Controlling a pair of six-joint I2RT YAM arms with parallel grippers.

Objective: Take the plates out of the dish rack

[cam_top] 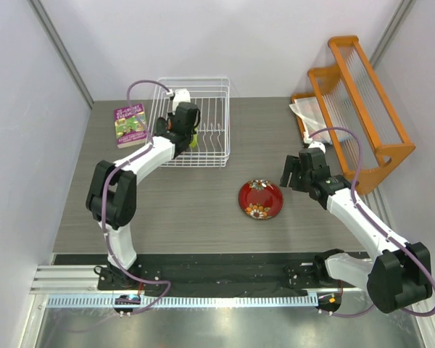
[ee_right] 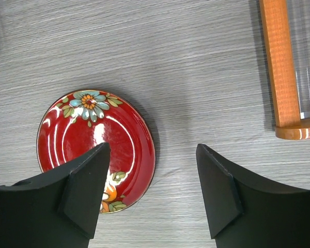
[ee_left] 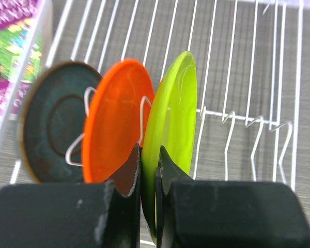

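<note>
The white wire dish rack (cam_top: 206,101) stands at the back left. In the left wrist view its tines (ee_left: 237,116) hold three upright plates: dark teal-grey (ee_left: 51,121), orange (ee_left: 111,119) and lime green (ee_left: 173,111). My left gripper (cam_top: 188,136) reaches into the rack, and in its own view (ee_left: 149,155) the jaws are shut on the lime green plate's near rim. The dark red floral plate (cam_top: 260,199) lies flat on the table. My right gripper (cam_top: 291,172) is open and empty above the table just right of that plate (ee_right: 90,137), as its wrist view (ee_right: 152,150) shows.
A purple and green book (cam_top: 130,125) lies left of the rack, and shows in the left wrist view (ee_left: 10,51). An orange wooden rack with clear slats (cam_top: 362,101) stands at the far right, its foot in the right wrist view (ee_right: 281,67). A white item (cam_top: 307,114) lies beside it.
</note>
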